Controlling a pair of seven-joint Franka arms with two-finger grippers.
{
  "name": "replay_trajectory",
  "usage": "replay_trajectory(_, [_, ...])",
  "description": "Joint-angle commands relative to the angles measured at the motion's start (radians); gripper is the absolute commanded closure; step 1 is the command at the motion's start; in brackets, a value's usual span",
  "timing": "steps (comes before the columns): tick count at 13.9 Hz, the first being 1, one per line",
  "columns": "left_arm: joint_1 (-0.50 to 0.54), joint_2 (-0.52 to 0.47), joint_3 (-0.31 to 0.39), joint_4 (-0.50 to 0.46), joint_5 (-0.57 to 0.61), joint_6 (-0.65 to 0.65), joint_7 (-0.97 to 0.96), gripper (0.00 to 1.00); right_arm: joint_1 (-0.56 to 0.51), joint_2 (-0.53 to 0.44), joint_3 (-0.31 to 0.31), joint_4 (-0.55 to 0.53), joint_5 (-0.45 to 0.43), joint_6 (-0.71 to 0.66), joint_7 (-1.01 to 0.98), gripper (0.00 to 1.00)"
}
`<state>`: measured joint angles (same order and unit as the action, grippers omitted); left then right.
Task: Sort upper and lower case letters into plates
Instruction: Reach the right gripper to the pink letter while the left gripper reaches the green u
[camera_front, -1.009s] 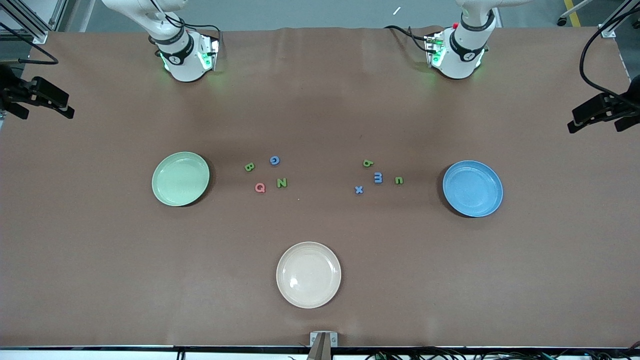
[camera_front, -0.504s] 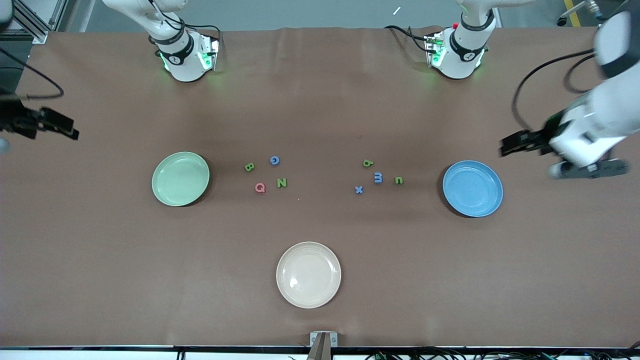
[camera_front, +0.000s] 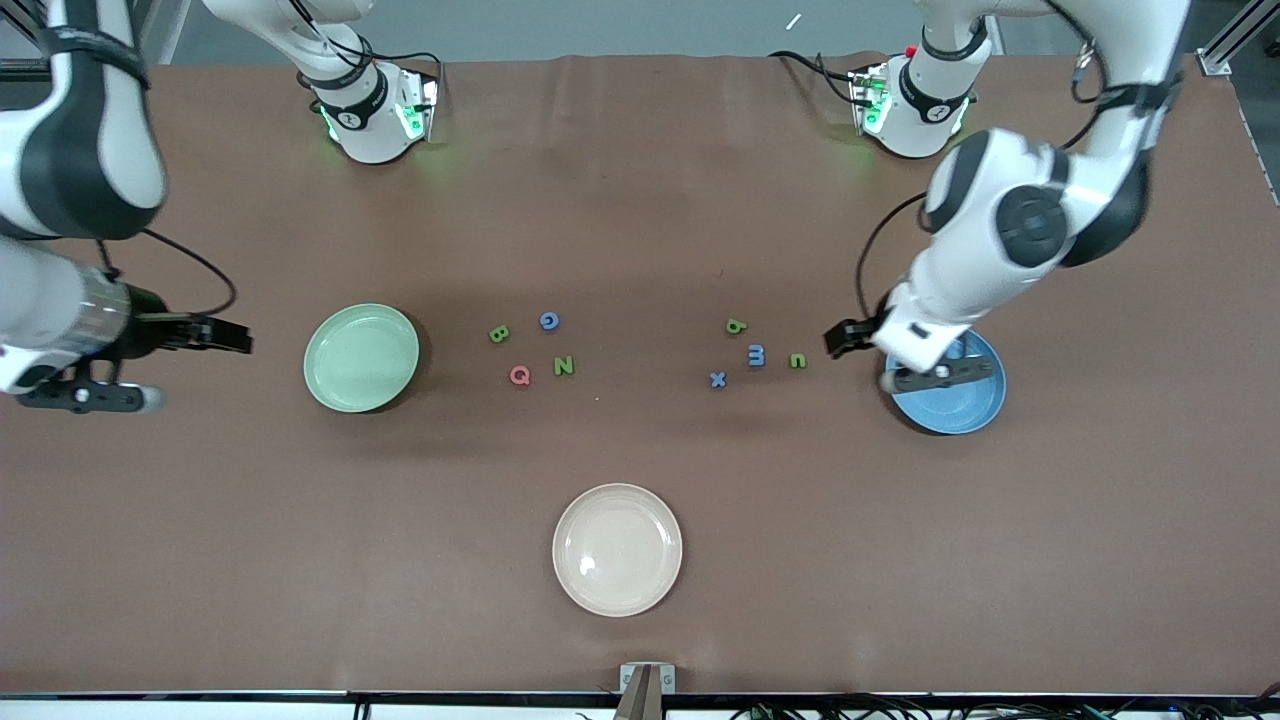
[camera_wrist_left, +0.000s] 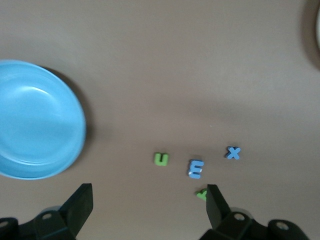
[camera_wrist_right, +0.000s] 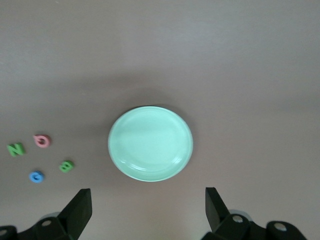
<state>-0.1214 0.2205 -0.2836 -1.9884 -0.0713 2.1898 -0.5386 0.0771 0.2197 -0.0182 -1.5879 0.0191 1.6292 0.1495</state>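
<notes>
Upper case letters B, G, Q and N lie beside the empty light green plate. Lower case letters b, m, n and x lie beside the blue plate, which the left arm partly covers. My left gripper hangs open and empty over the table between the n and the blue plate. My right gripper hangs open and empty over the table just past the green plate, toward the right arm's end.
An empty cream plate sits nearer to the front camera than the letters, midway along the table. The brown table stretches bare from the letters to the robots' bases.
Both arms have swung in from the table's ends. The left gripper has come over to the blue plate, the right gripper up to the green plate. The letters have not moved.
</notes>
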Motion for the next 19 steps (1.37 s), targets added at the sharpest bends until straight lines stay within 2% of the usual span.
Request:
replay_trajectory(1, [-0.041, 0.017, 0.003, -0.114, 0.025, 0.158, -0.067, 0.0, 0.072, -0.008, 0.001, -0.041, 0.05, 0.052, 0.084, 0.0])
replay_trajectory(3, [-0.069, 0.037, 0.003, -0.19, 0.03, 0.272, -0.089, 0.0, 0.108, -0.006, 0.001, -0.131, 0.114, 0.172, 0.174, 0.0])
replay_trajectory(6, [-0.076, 0.103, 0.003, -0.198, 0.128, 0.292, -0.139, 0.0, 0.229, -0.006, 0.001, -0.278, 0.114, 0.384, 0.252, 0.0])
replay_trajectory(8, [-0.083, 0.15, 0.003, -0.188, 0.186, 0.292, -0.213, 0.0, 0.317, 0.029, 0.0, -0.348, 0.113, 0.515, 0.35, 0.0])
replay_trajectory(13, [-0.104, 0.224, 0.006, -0.176, 0.212, 0.392, -0.296, 0.01, 0.421, 0.153, -0.003, -0.35, 0.041, 0.639, 0.502, 0.0])
replay_trajectory(16, [-0.106, 0.249, 0.006, -0.155, 0.255, 0.392, -0.351, 0.12, 0.446, 0.201, -0.003, -0.371, 0.033, 0.734, 0.544, 0.01])
replay_trajectory(19, [-0.104, 0.255, 0.006, -0.15, 0.28, 0.392, -0.363, 0.21, 0.446, 0.225, -0.003, -0.443, 0.033, 0.875, 0.544, 0.02])
